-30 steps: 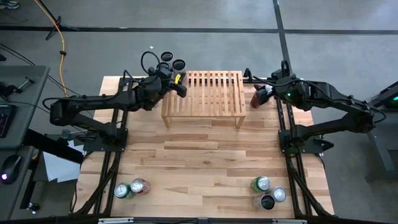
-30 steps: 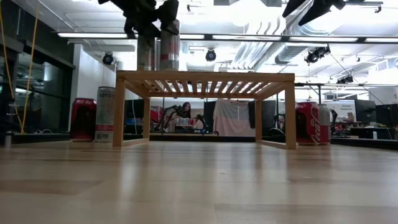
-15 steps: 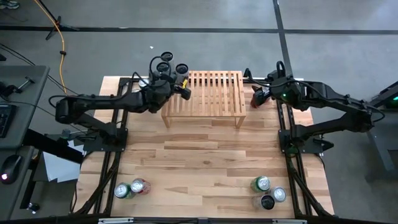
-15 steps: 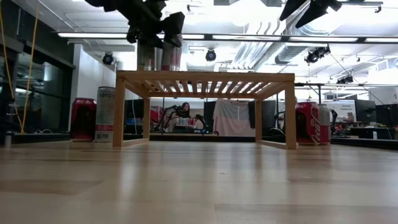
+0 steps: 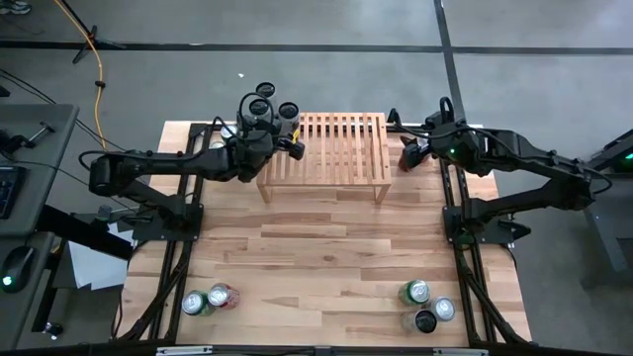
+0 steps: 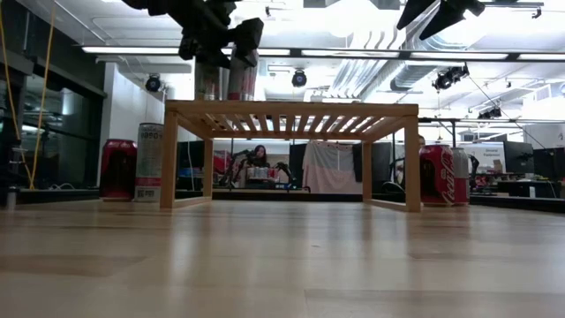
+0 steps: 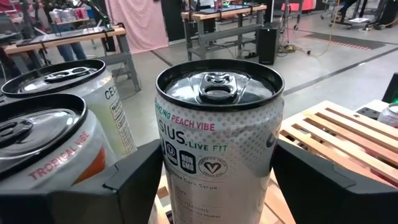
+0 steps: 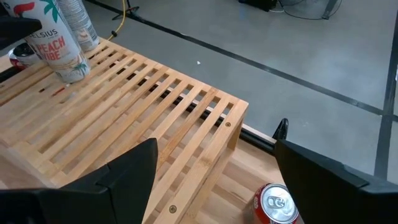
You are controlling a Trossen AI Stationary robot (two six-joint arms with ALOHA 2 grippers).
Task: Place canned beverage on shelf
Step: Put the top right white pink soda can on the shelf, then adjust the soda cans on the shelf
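Note:
A tall silver can [image 7: 217,143] marked Peach Vibe stands upright on its base on the slatted top of the light-wood shelf [image 5: 341,153], at its far-left corner. My left gripper [image 5: 284,133] reaches in level from the table's left. It is open, with one finger close on either side of the can. Two more tall cans [image 7: 56,118] stand right beside it. My right gripper [image 5: 407,150] hovers open off the shelf's right end, with nothing between its fingers, above a red can [image 8: 277,204] that stands on the table.
Two cans [image 5: 208,299] stand at the table's near-left edge and three [image 5: 425,305] at the near right. A red can [image 6: 117,168] and a silver one [image 6: 150,163] stand on the table beyond the shelf's left leg. The rest of the shelf top [image 8: 137,106] is bare.
My left gripper has sunk a little with the Peach Vibe can and gone slightly toward the table's right edge. The can has come down onto the shelf's far-left corner, still upright.

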